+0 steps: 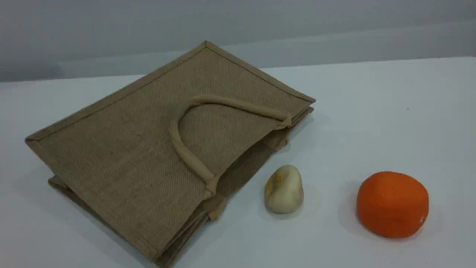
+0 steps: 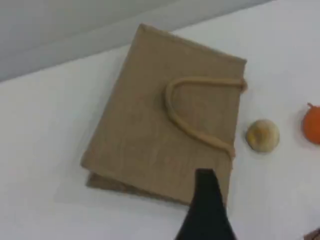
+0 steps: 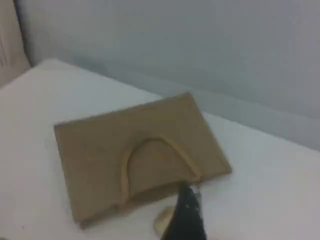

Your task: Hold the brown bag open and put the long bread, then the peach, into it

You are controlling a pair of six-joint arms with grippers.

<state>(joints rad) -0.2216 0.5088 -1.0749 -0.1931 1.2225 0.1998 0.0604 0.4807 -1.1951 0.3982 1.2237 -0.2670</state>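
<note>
The brown bag (image 1: 122, 149) lies flat and closed on the white table, its upper loop handle (image 1: 186, 150) resting on the top panel and its mouth facing right. It also shows from above in the left wrist view (image 2: 140, 130) and the right wrist view (image 3: 95, 150). The long bread's end just shows at the lower right corner of the left wrist view, and the peach is out of view. Neither gripper appears in the scene view. One dark fingertip (image 2: 205, 177) of the left gripper hangs high over the bag's near edge. A dark fingertip (image 3: 189, 195) of the right gripper hovers high near the bag's mouth. Neither holds anything.
A pale beige egg-shaped lump (image 1: 284, 190) sits just right of the bag's mouth, and it shows in the left wrist view (image 2: 262, 135) too. A bright orange ball (image 1: 392, 204) lies further right. A grey wall runs behind the table.
</note>
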